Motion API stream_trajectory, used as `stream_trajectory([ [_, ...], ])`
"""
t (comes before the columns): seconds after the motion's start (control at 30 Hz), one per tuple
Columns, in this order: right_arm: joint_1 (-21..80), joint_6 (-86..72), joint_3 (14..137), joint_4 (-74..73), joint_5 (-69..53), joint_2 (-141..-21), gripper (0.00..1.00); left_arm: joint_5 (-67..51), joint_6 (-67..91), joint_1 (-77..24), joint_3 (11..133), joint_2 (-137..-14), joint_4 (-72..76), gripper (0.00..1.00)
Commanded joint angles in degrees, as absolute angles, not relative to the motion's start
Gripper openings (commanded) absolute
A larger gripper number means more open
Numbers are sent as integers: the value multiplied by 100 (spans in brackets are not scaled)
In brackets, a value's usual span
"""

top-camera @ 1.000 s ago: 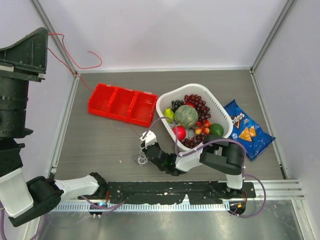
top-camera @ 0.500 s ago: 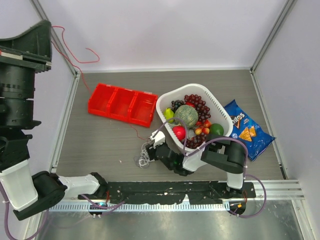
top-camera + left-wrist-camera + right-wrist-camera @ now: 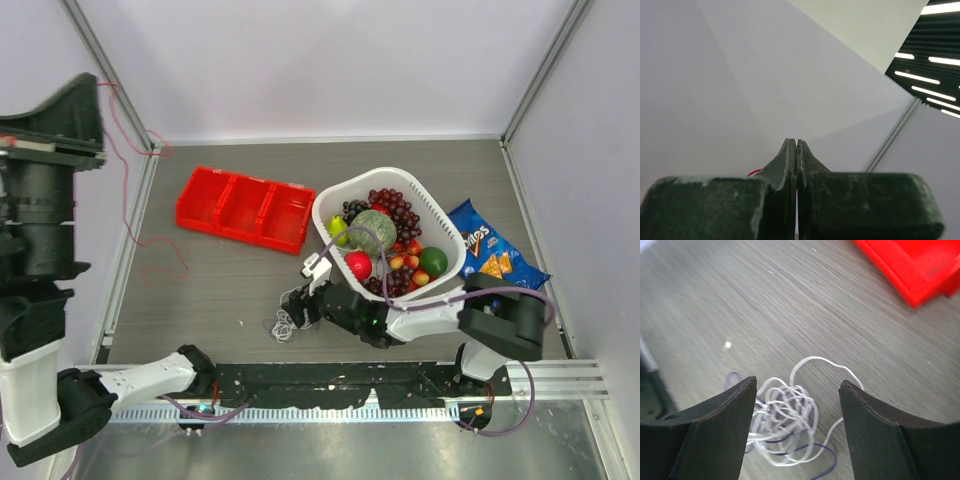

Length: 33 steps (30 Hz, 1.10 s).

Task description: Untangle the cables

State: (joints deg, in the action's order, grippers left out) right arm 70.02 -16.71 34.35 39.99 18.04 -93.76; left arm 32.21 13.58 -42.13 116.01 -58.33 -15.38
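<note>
Left gripper (image 3: 793, 142): raised high at the left wall, clear of the tabletop (image 3: 210, 280). Its wrist camera shows the two fingers pressed flat together, with a sliver of red at their left edge. The overhead camera supplies what that view lacks: the red cable (image 3: 130, 215) hangs from this gripper, runs down past the left frame post and ends in a loose curve on the tabletop, well apart from the other cords. The gripper is therefore clamped on the red cable.

Right gripper (image 3: 797, 384): low over the tabletop, jaws spread wide and holding nothing. Its wrist camera shows a tangle of white and purplish cords (image 3: 785, 420) lying on the tabletop in the gap between the fingers, with one white loop reaching beyond it. From overhead the tangle reads only as a small whitish knot just beside the fingertips; the purplish strands show only in the close view.

Beyond the right gripper: a red divided bin (image 3: 245, 208), a white basket (image 3: 325, 212) of fruit and a blue Doritos bag (image 3: 492, 258).
</note>
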Motion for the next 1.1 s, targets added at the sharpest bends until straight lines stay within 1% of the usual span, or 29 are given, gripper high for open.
stream_trajectory([
  [0.0, 7040, -1696, 4024, 3113, 899, -8448, 75, 3366, 1371, -4210, 10970, -5880, -1669, 0],
  [0.07, 7040, -1652, 4374, 2350, 713, -8289, 75, 3410, 1389, -4210, 10768, -5827, -1819, 0],
  [0.13, 7005, -1679, 4744, 1893, 354, -8218, 77, 3401, 1450, -4210, 10627, -5783, -1994, 0],
  [0.23, 6909, -1793, 5307, 1503, 255, -8095, 77, 3445, 1827, -4210, 10451, -5678, -2442, 0],
  [0.3, 6769, -1854, 5598, 1555, 88, -8051, 77, 3472, 2160, -4210, 10162, -5503, -2575, 0],
  [0.37, 6575, -1916, 5844, 1661, -429, -8112, 77, 3568, 2494, -4210, 9828, -5275, -2663, 0],
  [0.5, 6399, -1846, 6458, 1679, -483, -8305, 77, 3744, 3101, -4210, 9352, -4958, -2917, 0],
  [0.63, 6398, -1732, 6854, 1722, -484, -8481, 77, 3779, 3515, -4210, 9176, -4817, -3208, 0],
  [0.87, 6390, -1749, 7347, 2302, -711, -9061, 77, 3612, 3919, -4210, 8904, -4729, -3217, 0],
  [1.0, 6398, -1958, 7523, 2741, -1807, -9473, 77, 3481, 3990, -4210, 8833, -4737, -3146, 0],
  [1.07, 6407, -2266, 7436, 3163, -2099, -9545, 77, 3472, 3990, -4210, 8850, -4755, -3146, 0],
])
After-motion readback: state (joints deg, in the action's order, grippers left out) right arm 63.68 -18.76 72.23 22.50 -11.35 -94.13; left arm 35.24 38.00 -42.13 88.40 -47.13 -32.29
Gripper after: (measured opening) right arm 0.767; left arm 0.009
